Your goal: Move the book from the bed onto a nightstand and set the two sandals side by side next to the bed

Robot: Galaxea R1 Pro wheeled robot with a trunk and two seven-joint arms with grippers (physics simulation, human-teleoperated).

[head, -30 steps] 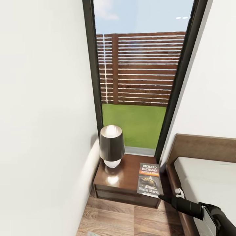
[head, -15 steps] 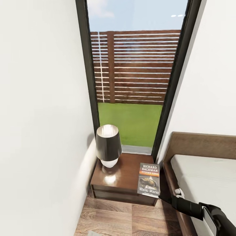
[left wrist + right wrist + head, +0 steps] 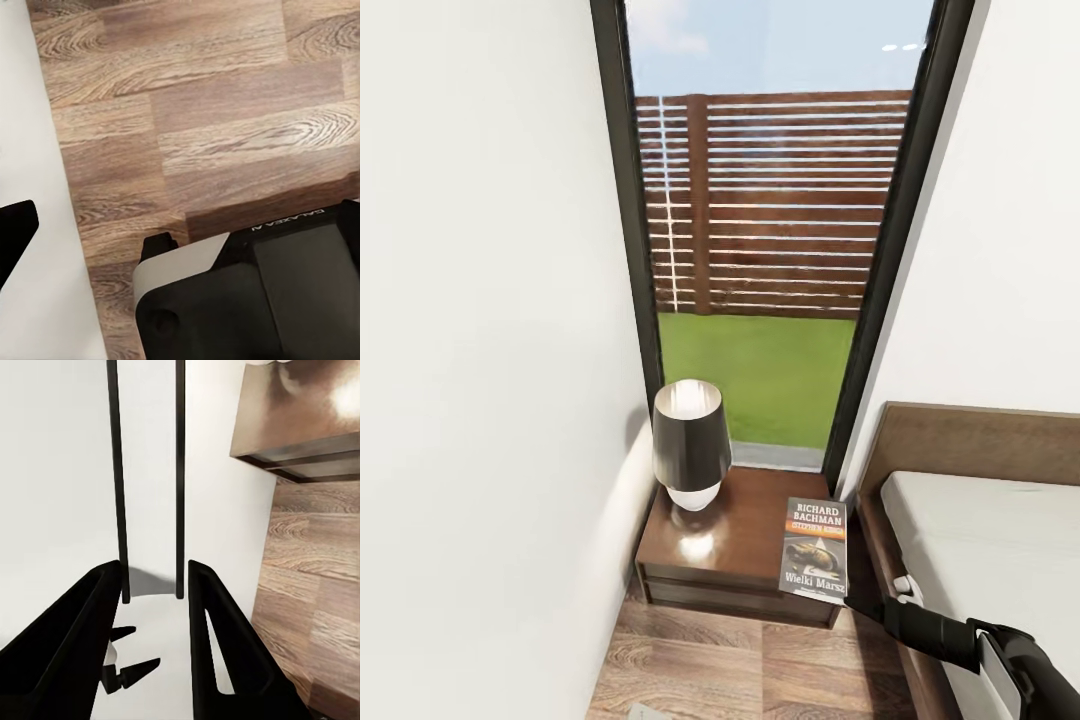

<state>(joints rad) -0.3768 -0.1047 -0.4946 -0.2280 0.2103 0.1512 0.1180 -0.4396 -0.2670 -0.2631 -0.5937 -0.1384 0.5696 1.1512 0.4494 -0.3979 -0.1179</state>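
Your right gripper's fingers (image 3: 154, 637) are closed on the book (image 3: 815, 548), holding it over the nightstand (image 3: 745, 560), so next you must put it down there.

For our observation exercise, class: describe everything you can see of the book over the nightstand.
The book is a thin paperback held by the right gripper, cover up, over the dark wooden nightstand, along its edge nearest the bed. Its dark cover reads "Richard Bachman" in white at the top, then an orange band, a greyish picture, and "Wielki Marsz" below. Its near corner slightly overhangs the front edge. The lamp stands apart from it. The right gripper holds it at that corner.
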